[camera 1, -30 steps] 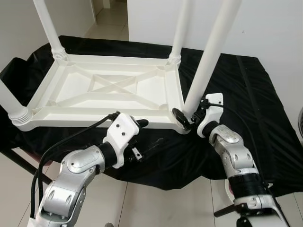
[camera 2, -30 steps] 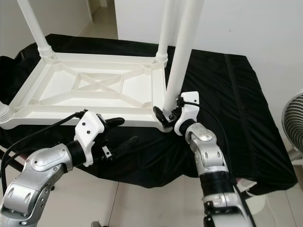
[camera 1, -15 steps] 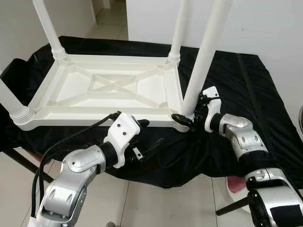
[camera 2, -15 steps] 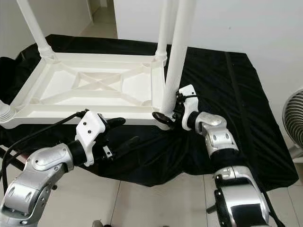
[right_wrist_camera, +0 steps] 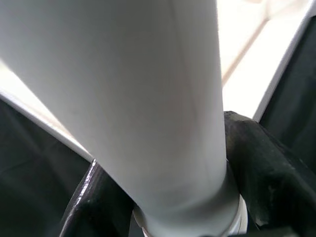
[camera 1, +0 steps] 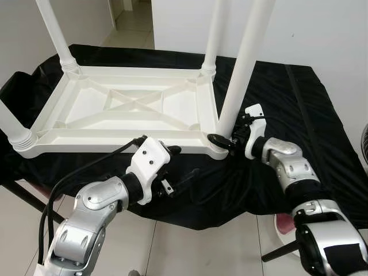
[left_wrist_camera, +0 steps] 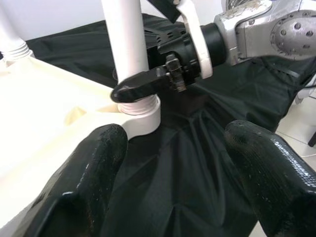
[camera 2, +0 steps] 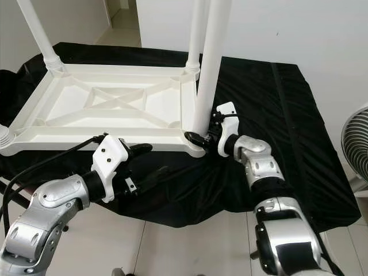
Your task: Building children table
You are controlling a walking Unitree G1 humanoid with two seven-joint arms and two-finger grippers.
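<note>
Table: a white plastic children's table [camera 1: 126, 109] lies upside down on a black cloth [camera 1: 299, 103], legs pointing up.
Right gripper [camera 1: 225, 140]: pinches the base of the near-right table leg [camera 1: 241, 69], just above its corner socket [left_wrist_camera: 140, 112].
Left gripper [camera 1: 178, 167]: fingers spread, holding nothing, hovering over the cloth beside the table's near edge, close to that socket.
Left wrist view: shows one black finger [left_wrist_camera: 143, 85] of the right gripper lying across the leg's threaded base.
Right wrist view: shows the leg seated between both fingers [right_wrist_camera: 266, 168].

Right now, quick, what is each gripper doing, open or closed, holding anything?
Left gripper: open, holding nothing, near the table's front edge.
Right gripper: closed on the near right table leg, at its base.
</note>
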